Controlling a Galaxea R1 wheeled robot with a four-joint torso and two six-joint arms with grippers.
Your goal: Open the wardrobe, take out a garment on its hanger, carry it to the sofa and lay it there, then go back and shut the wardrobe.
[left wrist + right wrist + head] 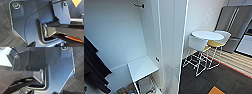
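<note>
Wardrobe (121,37) stands open, white interior facing the head camera, right door (170,50) edge-on in mid frame. Short rail stub (139,5) high inside, bare. Low white shelf (142,67) near the bottom. Black garment (94,67) hangs at the far left edge; that is the T-shirt, not the target. No orange sweatshirt or its hanger to be made out, and no sofa either.

Right of the door: round white table (207,35) with white chairs (197,43), yellow seat between them, grey fridge-like cabinet (234,22) beyond, dark carpet (214,77) with an orange patch near.

Wrist views give the robot's own plates and bars over dark carpet; claw state cannot be told for either arm, nor whether anything is held.

Judgement: step in hand looks like either reaching in for the garment or returning to shut the doors; cannot tell which. To do it well, square the base to the opening, keep arms clear of the door edge, avoid snagging the black shirt. For closing, push the door flat near its handle side, slowly, so it doesn't bounce back.
</note>
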